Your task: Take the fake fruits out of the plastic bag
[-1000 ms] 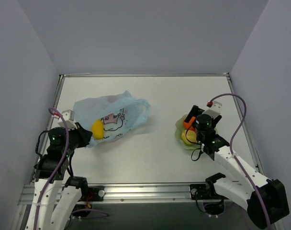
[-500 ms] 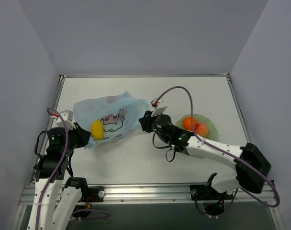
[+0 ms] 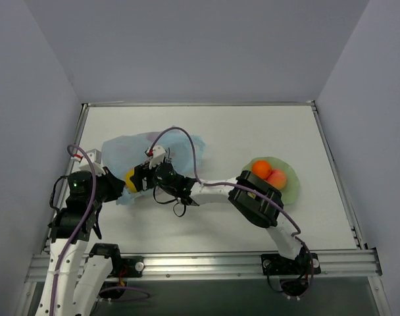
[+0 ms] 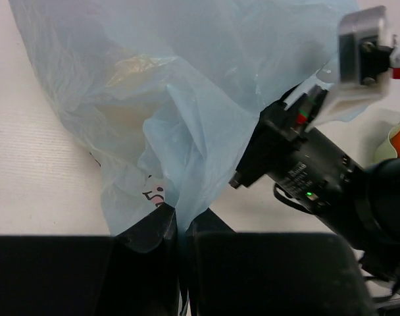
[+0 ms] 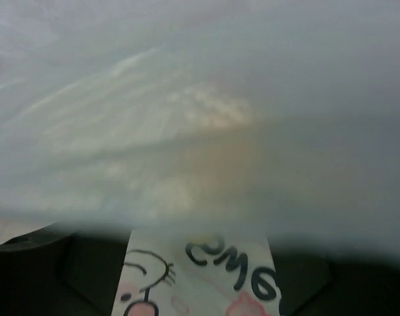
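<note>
The light-blue plastic bag lies at the left middle of the table, with a yellow lemon at its near-left mouth. My left gripper is shut on the bag's edge; in the left wrist view the film is pinched between the shut fingers of the left gripper. My right gripper reaches far left and sits right at the lemon. In the right wrist view the right gripper is open, with printed bag film between its fingers. An orange ball and a red fruit lie in the green dish.
The right arm stretches across the table's middle from the dish side to the bag; its wrist fills the right of the left wrist view. Grey walls enclose the table on three sides.
My right arm swung from the green dish leftward across the table to the bag's mouth. The left gripper kept its hold on the bag.
</note>
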### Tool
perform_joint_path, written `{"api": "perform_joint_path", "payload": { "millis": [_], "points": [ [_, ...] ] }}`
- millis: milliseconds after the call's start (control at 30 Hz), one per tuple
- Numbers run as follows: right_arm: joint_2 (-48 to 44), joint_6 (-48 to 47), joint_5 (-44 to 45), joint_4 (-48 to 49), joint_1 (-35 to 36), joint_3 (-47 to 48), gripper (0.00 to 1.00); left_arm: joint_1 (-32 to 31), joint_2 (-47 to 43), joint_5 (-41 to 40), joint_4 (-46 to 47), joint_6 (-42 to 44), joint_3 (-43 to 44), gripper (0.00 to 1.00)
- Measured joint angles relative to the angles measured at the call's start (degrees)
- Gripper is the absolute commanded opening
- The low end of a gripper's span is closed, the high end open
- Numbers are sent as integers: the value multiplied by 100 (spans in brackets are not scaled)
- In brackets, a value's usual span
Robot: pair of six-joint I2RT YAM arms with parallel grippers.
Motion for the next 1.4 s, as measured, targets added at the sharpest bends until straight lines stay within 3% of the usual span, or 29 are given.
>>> {"api": "perform_joint_path", "payload": {
  "millis": [167, 333, 500, 600, 667, 733, 767, 1000, 1400],
  "points": [
    [992, -28, -72, -28, -11, 1045, 93, 4, 59, 9, 0, 0, 0, 2],
    [1740, -33, -72, -278, -11, 1976, 97, 26, 70, 46, 4, 0, 0, 3],
    [2218, -33, -74, -625, -11, 2564, 95, 26, 74, 61, 9, 0, 0, 2],
    [2286, -59, 26, -743, -2, 2570, 84, 26, 74, 83, 17, 0, 0, 2],
    [2284, -92, 98, -745, 2, 2562, 63, 26, 72, 90, 22, 0, 0, 3],
    [2262, -144, 164, -656, 9, 2474, 34, 26, 72, 90, 26, 0, 0, 2],
    [2216, -153, 188, -595, 15, 2378, 31, 26, 72, 92, 26, 0, 0, 2],
    [1287, -186, 369, -273, 46, 1058, 30, 26, 68, 90, 42, 0, 0, 2],
    [-1847, -188, 813, 389, 315, -1622, 29, 26, -50, 83, 42, -2, 0, 2]
  ]
}}
